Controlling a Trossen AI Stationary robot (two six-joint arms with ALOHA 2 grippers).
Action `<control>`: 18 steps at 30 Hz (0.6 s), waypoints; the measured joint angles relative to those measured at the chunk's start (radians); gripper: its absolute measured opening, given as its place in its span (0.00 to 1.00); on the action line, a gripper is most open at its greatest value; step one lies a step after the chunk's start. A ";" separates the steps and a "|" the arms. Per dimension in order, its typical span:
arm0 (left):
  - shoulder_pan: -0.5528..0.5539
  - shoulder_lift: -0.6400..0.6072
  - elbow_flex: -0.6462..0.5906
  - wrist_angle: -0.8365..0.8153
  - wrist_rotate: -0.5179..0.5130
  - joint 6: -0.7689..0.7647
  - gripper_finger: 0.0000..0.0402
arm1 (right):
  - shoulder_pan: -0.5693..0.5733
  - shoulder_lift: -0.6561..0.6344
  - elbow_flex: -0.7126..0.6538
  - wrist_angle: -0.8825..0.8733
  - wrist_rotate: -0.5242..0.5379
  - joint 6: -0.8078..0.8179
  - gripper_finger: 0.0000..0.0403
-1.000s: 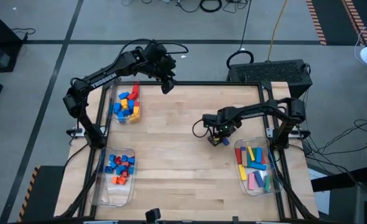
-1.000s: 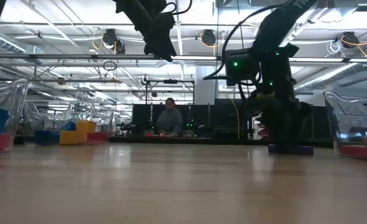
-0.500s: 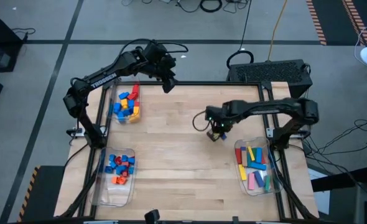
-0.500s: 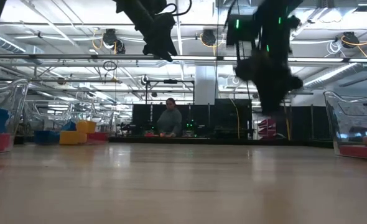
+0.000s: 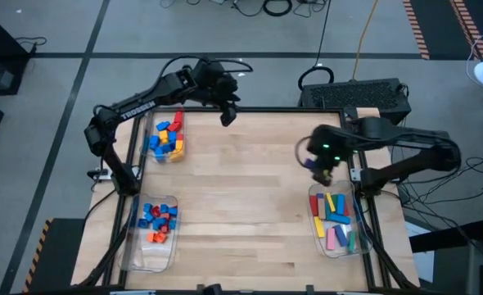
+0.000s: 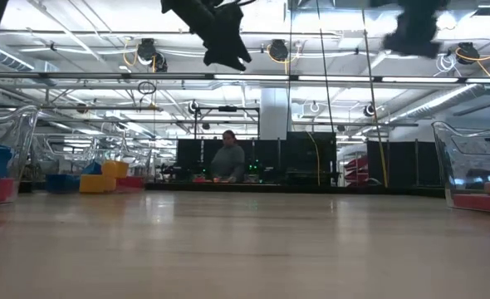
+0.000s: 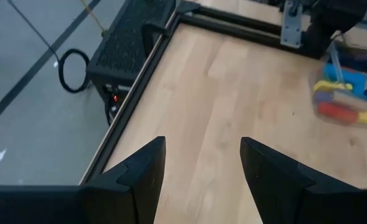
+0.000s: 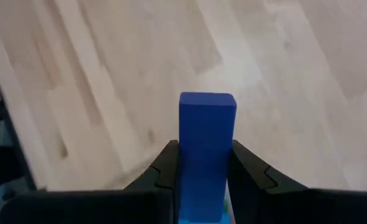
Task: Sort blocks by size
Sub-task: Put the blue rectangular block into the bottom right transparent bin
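High view: the right claw point(image 5: 320, 166) hangs over the pale wooden tabletop point(image 5: 241, 197) toward 3 o'clock, just beyond the far end of the clear plastic bin of long coloured bars point(image 5: 337, 217) at 4 o'clock. The left claw point(image 5: 227, 117) sits at 12 o'clock by the far edge, near the clear bin of medium coloured bricks point(image 5: 166, 137) at 10 o'clock. A third clear bin of small red, blue and orange cubes point(image 5: 157, 223) lies at 8 o'clock.

Low view: both claws are raised well above the tabletop, the left claw point(image 6: 224, 51) at 11 o'clock and the right arm blurred at 1 o'clock. A person point(image 6: 226, 159) sits in the room behind.

Left wrist view: the left claw point(image 7: 202, 163) has its dark fingers point(image 7: 147, 167) spread apart, nothing between them, above bare wood.

Right wrist view: the right claw point(image 8: 202, 163) is clamped on a long blue plastic bar point(image 8: 206, 149), whose long axis runs crosswise to the fingers point(image 8: 168, 167), its free end pointing out sideways from the claw, clear of the wood beneath.
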 joint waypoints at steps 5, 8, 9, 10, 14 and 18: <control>-0.022 0.000 0.000 0.048 -0.001 0.004 0.52 | 0.099 -0.093 0.001 -0.153 0.010 0.094 0.17; -0.032 0.000 0.000 0.078 -0.018 0.000 0.52 | 0.160 -0.112 0.001 -0.234 0.010 0.140 0.17; -0.038 0.000 0.000 0.082 -0.033 0.000 0.52 | 0.180 -0.114 0.001 -0.252 0.011 0.148 0.17; -0.044 0.000 0.000 0.082 -0.051 0.000 0.52 | 0.199 -0.116 0.000 -0.259 0.011 0.149 0.17; -0.077 0.000 0.000 0.080 -0.067 -0.126 0.52 | 0.274 -0.130 -0.020 -0.254 0.009 0.135 0.17; -0.126 0.000 0.000 0.080 -0.058 -0.291 0.52 | 0.348 -0.169 -0.070 -0.256 -0.031 0.120 0.17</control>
